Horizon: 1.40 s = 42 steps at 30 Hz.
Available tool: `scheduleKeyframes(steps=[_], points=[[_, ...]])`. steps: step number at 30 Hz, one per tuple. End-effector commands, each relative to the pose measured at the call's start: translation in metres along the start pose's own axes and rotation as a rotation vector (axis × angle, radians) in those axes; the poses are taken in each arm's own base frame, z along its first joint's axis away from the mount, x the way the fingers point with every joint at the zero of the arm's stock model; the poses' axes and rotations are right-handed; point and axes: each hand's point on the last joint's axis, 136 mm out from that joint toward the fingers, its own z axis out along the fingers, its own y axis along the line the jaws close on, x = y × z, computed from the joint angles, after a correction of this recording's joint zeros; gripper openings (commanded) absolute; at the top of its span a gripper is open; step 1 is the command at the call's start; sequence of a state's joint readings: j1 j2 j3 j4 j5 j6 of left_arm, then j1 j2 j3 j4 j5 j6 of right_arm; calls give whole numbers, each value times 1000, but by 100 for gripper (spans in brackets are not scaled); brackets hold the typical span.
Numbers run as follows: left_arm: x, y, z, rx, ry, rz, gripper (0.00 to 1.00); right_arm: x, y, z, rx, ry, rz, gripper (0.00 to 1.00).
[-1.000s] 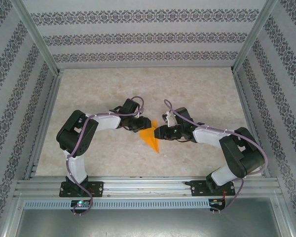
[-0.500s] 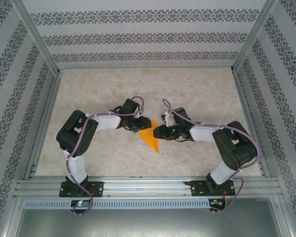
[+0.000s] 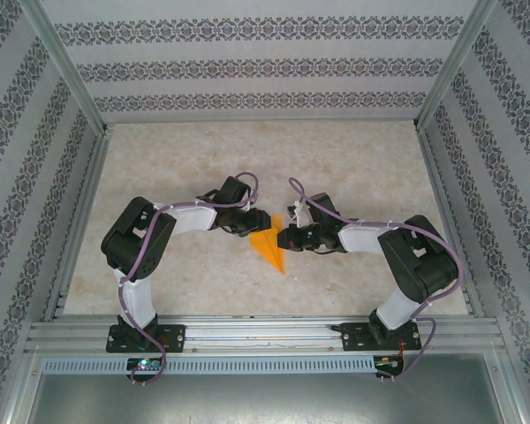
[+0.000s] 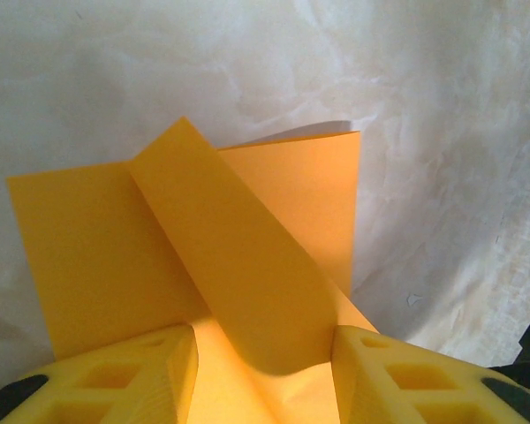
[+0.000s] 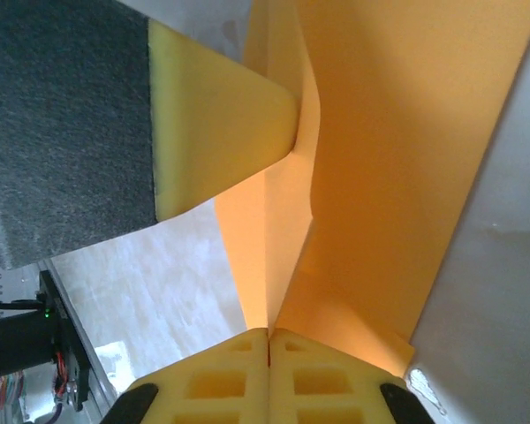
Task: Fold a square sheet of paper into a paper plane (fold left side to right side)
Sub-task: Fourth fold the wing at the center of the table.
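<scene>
The right gripper has its 2 yellow fingers pressed fully together. In its wrist view a folded edge of the orange paper runs straight into the seam between them, so the paper looks pinched there. The left gripper has its 2 fingers standing apart and straddling the paper. A loose flap curls up between them instead of lying flat. One left fingertip appears in the right wrist view, touching a raised crease. Seen from above, the 2 grippers meet near the middle of the pale table. The paper lies between them and just in front of them as a small pointed wedge, its tip toward the near edge. The likeliest trouble is a tear or a skewed fold. If the right gripper pulls its pinched edge across while the left fingertip pins the crease, the thin sheet could rip at the pinch or slide out of line. The pinch seems to cover only a narrow strip of edge, so the paper could also slip free partway through the fold. The curled flap looks uncreased and may spring back or buckle under any pressing. With the fingers of both arms so near each other, a small misjudgement could knock them together and crumple the layers.
</scene>
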State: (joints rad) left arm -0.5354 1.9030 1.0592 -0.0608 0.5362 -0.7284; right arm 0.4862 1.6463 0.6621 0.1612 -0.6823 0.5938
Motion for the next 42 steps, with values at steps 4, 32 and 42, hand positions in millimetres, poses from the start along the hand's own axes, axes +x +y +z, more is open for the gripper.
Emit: scheduleKeyframes(steps=[4,32,42], points=[[18,33,7,-134,50,-19,46,-8,-10,-2,65,-11,-20,1],[17,32,6,-135,52,-18,46,-5,-36,6,153,16,8,1],[17,33,7,-141,52,-21,46,4,-28,4,120,20,14,1]])
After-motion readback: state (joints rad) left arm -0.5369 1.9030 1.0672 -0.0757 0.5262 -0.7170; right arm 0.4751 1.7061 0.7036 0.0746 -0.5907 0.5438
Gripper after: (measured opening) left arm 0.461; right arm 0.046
